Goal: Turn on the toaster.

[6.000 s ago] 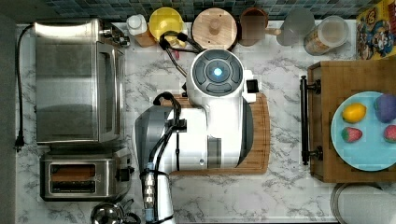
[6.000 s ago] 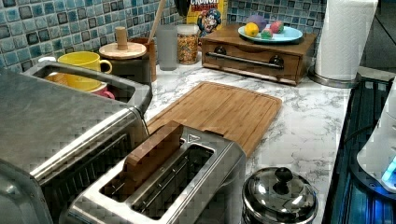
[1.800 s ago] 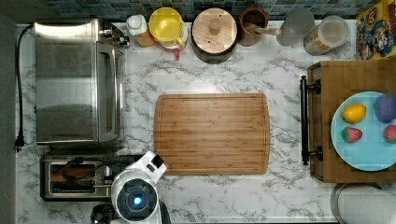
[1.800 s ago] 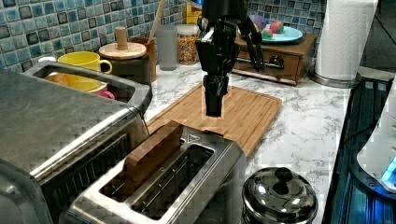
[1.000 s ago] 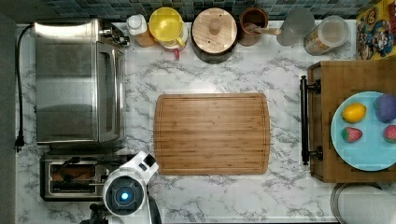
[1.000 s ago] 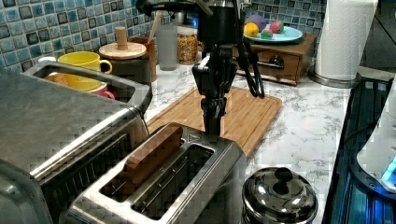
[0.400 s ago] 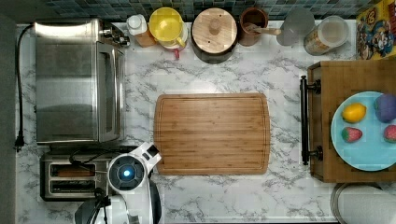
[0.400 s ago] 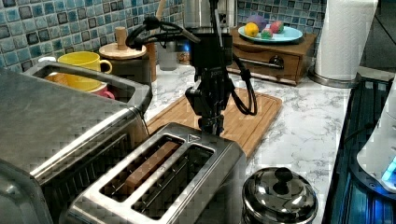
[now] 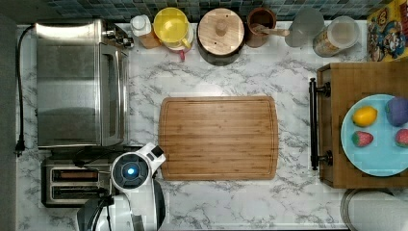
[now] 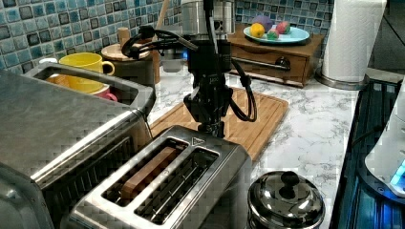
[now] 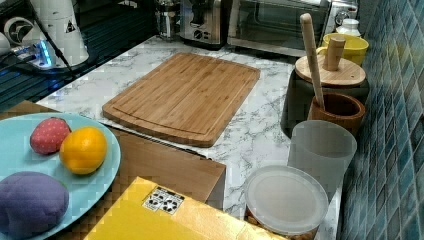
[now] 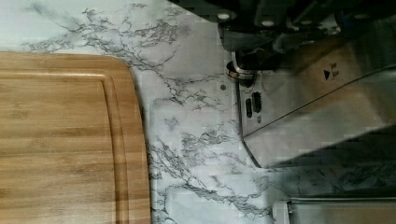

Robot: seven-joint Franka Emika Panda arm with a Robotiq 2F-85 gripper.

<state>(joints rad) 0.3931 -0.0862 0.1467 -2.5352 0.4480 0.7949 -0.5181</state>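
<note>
The lever is judged pressed down: bread is seen sunk inside the toaster (image 10: pixel 181 186) at the bench's corner. The hand (image 10: pixel 211 128) is closed; a straight lift is called for next.

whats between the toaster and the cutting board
Bare marble counter in the wrist view, between toaster and cutting board; nothing lies on it.
</note>
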